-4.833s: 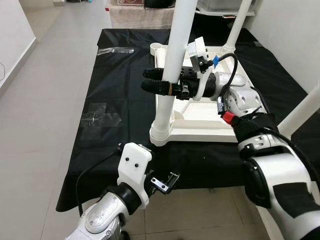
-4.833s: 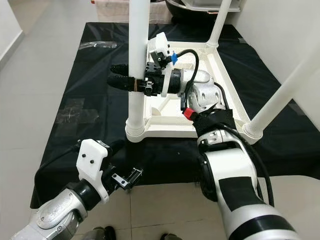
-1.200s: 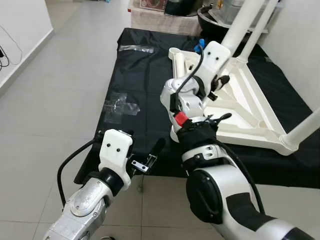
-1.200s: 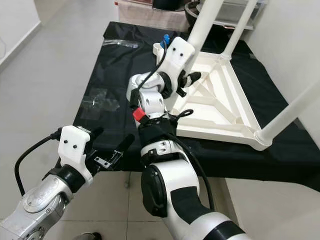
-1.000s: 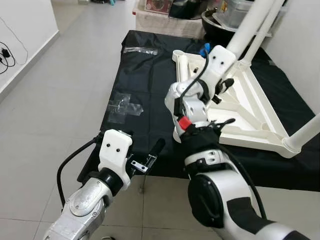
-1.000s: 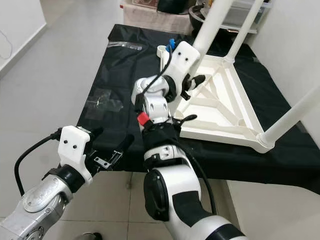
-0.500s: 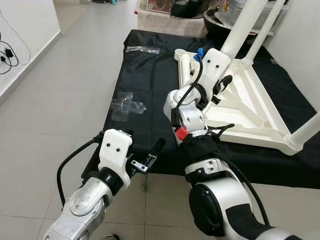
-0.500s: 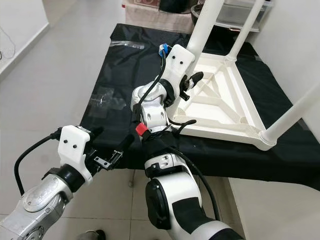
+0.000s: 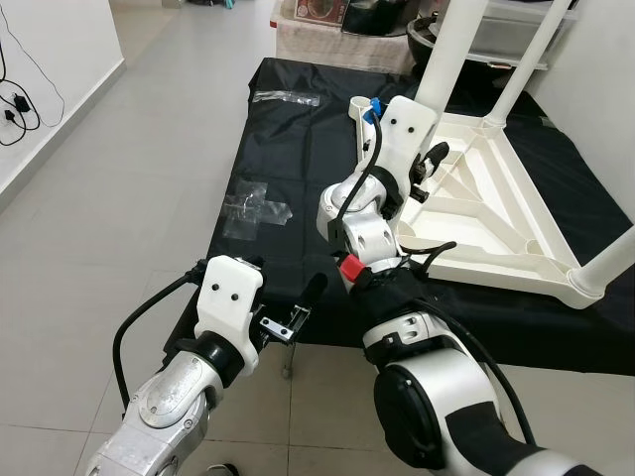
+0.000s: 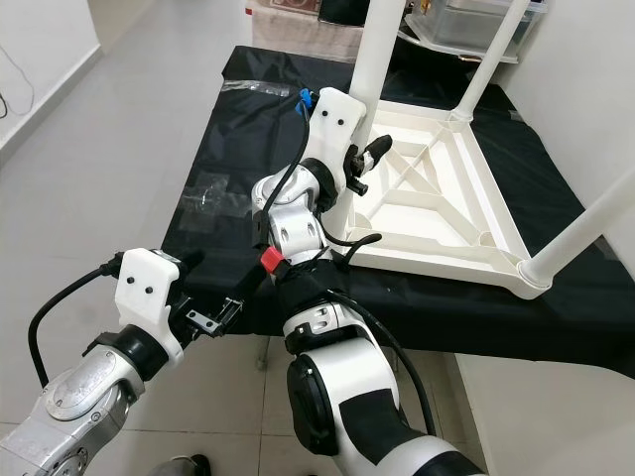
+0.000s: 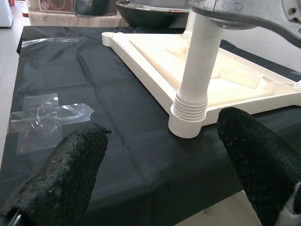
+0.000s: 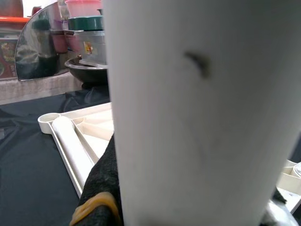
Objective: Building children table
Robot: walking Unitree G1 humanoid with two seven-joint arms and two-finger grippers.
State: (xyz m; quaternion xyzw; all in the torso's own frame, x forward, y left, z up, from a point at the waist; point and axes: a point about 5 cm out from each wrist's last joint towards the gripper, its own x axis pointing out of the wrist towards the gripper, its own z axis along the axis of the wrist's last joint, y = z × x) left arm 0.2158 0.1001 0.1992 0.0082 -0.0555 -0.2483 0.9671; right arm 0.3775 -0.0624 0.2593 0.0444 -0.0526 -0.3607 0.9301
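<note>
Right gripper (image 10: 369, 151) fingers clamped on the upright leg (image 9: 441, 61); left gripper (image 9: 296, 312) fingers apart, idle. Leg likely light, stiff, smooth plastic: best held mid-shaft.

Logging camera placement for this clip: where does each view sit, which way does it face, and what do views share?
Left eye: on the head, looking down at the upturned white table on the black sheet; both arms show.
Right eye: beside it, the same scene.
Left wrist: on the left arm, looking along the open left gripper at the near table leg.
Right wrist: on the right arm, pressed close to that leg.
Shared: every view shows the leg.
</note>
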